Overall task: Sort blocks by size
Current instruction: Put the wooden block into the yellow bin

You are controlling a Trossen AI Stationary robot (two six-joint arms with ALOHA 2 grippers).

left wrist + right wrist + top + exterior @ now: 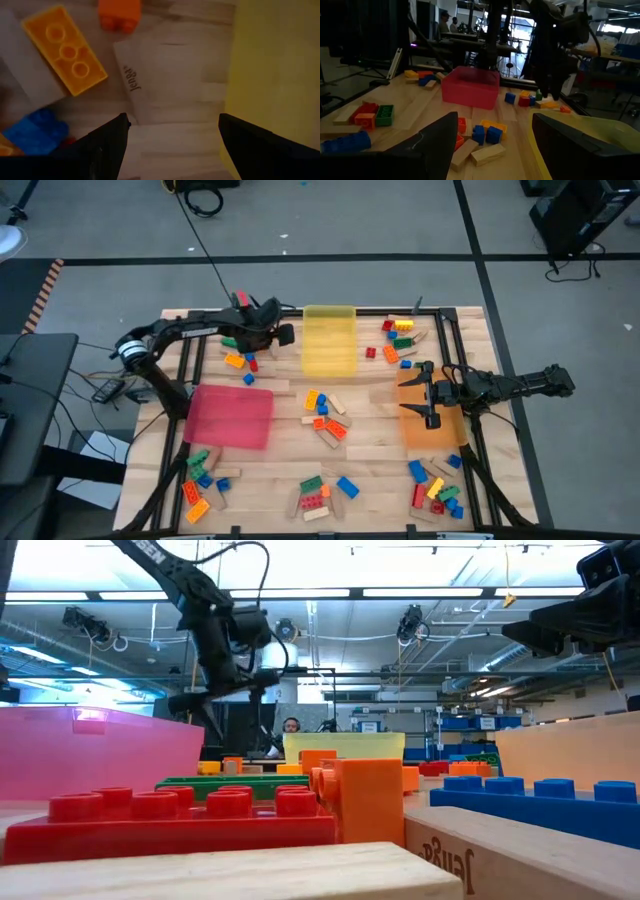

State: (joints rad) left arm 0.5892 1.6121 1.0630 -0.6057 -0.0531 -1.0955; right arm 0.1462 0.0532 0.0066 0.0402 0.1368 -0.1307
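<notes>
Blocks point(328, 423) lie scattered over the desk point(290, 455) in loose clusters: far left beside the yellow tray point(329, 340), centre, far right, and along the near edge on both sides. None sits in a tray yet, as far as I can see, so the sort looks barely begun.

Left hand point(287, 335) hangs over the far-left cluster, just left of the yellow tray. Fingers stand wide apart and hold nothing. Directly below them, in the wrist view, lies a tan wooden block point(160, 75) flat on the desk. Its long axis runs away from the hand, roughly in line with the gap between the fingers, so the two fingers straddle its narrow width. An orange studded brick point(64, 49) lies just beside it on the side away from the tray, angled; a blue brick point(35, 131) sits nearer, and a small orange brick point(119, 14) lies past the far end.

Right hand point(432, 392) hovers at the left edge of the orange tray point(432, 420), fingers also spread, empty. It faces the centre cluster and the red tray point(232, 413) beyond.

Judgement: the left hand is the nearer one to the wooden block and is already squared to it; a straight descent should do. Risk: the orange studded brick may get nudged.
</notes>
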